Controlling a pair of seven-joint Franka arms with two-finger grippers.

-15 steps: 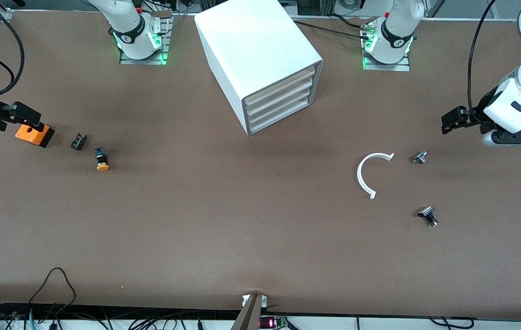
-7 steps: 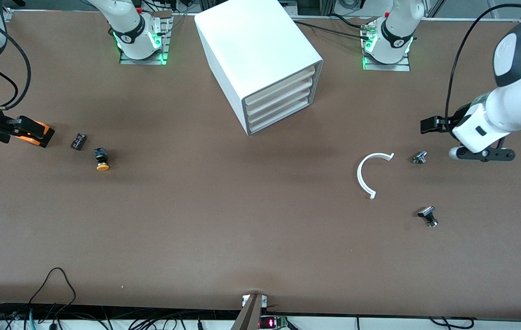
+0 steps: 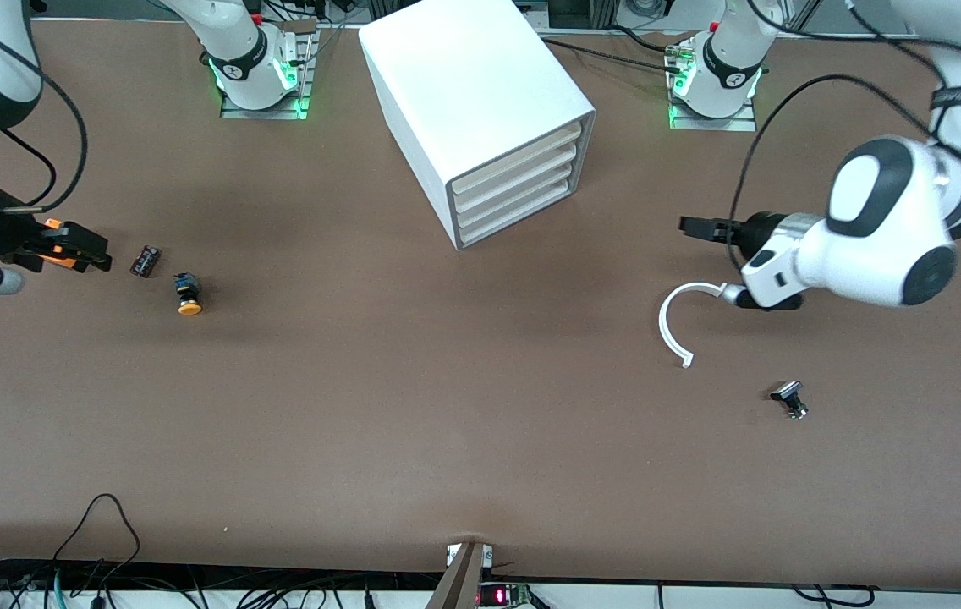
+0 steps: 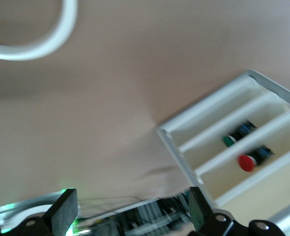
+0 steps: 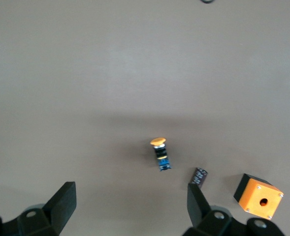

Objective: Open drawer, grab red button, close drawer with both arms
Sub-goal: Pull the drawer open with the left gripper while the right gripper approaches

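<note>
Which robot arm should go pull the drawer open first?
Probably the left. The left gripper is open over the table beside the cabinet, on the side its shut drawer faces. The right gripper is open over the orange box at the table's end, much farther from the cabinet.

One cabinet (image 3: 480,110) with four drawers, two arms, one white arc (image 3: 675,326), one orange box (image 5: 258,195)

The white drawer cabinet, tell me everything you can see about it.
The cabinet is a smooth white box, plastic by its look, standing on the brown table between the two arm bases and turned at an angle. Its front holds four shallow drawers, all shut. Nothing touches it but the table and the red and green buttons inside.
</note>
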